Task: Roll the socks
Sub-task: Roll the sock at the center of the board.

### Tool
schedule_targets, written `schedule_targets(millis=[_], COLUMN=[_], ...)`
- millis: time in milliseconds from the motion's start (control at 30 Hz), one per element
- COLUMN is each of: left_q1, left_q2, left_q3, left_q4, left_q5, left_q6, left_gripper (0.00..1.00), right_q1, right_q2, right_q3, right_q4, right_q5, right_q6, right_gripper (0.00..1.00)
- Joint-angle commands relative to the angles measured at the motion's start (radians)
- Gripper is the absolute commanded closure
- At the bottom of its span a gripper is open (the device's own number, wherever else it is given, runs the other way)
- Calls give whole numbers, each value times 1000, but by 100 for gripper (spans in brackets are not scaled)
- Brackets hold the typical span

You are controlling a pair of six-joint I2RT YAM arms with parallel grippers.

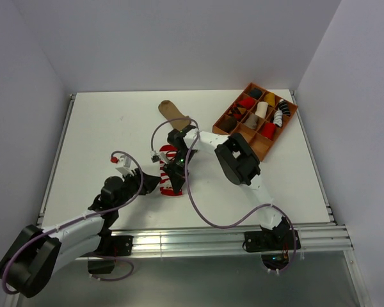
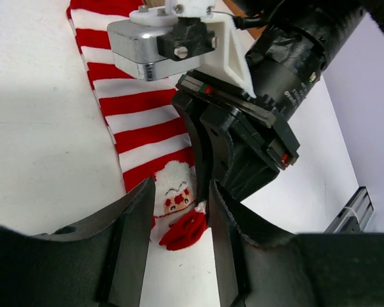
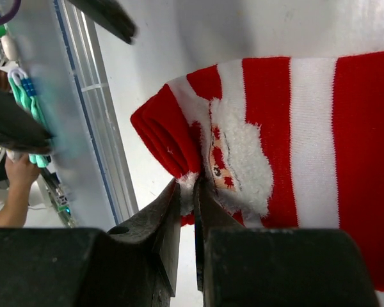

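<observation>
Striped sock (image 3: 307, 141): red/white bands, fluffy Santa face at the folded end, flat at table (image 1: 102, 128) ctr. Your R gripper (image 3: 187, 192) pinches that end; L gripper (image 2: 179, 201) jaws are spread beside it. Tan sock (image 1: 173, 114) lies beyond.

Nothing legible turns up in any view: no words, no numbers, no brand marks. The striped sock (image 3: 307, 128) carries just a Santa face (image 3: 233, 160) (a picture, with no lettering on or around it).
</observation>
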Motion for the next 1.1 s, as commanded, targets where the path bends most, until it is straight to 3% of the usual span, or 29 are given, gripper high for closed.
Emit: schedule_targets(millis=[0, 233, 700, 1067], left_q1=[-9, -37, -143, -172], left_q2=[-36, -57, 206, 285], left_q3=[-45, -47, -21, 2], left_q4=[107, 107, 253, 241], left_q5=[6, 37, 11, -52], left_q6=[-6, 37, 51, 71], left_gripper=[54, 54, 51, 50], right_q1=[-13, -25, -63, -83], right_q2=[5, 40, 82, 109], right_q3=[30, 71, 104, 150], right_q4=[-31, -73, -111, -180], right_q5=[-35, -61, -107, -137], right_q6=[-6, -3, 11, -10], right_gripper=[89, 89, 89, 89])
